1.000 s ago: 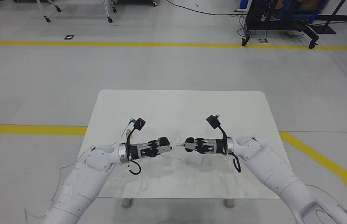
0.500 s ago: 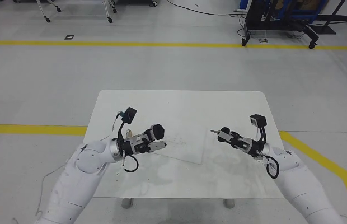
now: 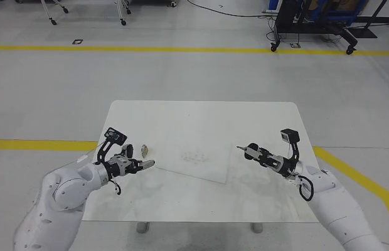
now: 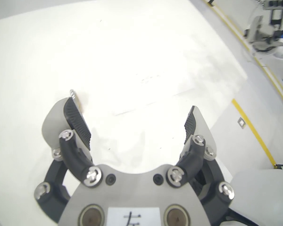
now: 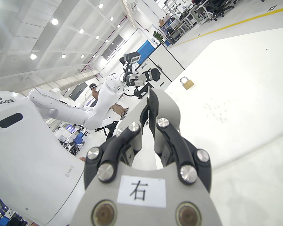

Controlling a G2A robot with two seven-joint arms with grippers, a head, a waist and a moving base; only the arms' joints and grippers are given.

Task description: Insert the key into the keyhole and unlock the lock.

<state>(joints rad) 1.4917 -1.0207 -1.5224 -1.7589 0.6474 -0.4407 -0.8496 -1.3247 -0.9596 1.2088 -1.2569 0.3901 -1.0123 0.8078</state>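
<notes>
Lying not yet picked up near the desk's [image 3: 201, 119] left edge, the lock [image 3: 145, 150] sits beside the spread left end effector [image 3: 146, 164]; the withdrawn right end effector [image 3: 247, 150] pinches the key [image 3: 238, 148], insertion apparently not yet begun.

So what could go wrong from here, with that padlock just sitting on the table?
The padlock sits loose on the table. The left end effector is open beside it, not holding it, so a pushing key would probably slide it.
The right end effector is shut across the table, and what looks like the key barely pokes from it. A small slip in that grip could spoil the aim.
</notes>
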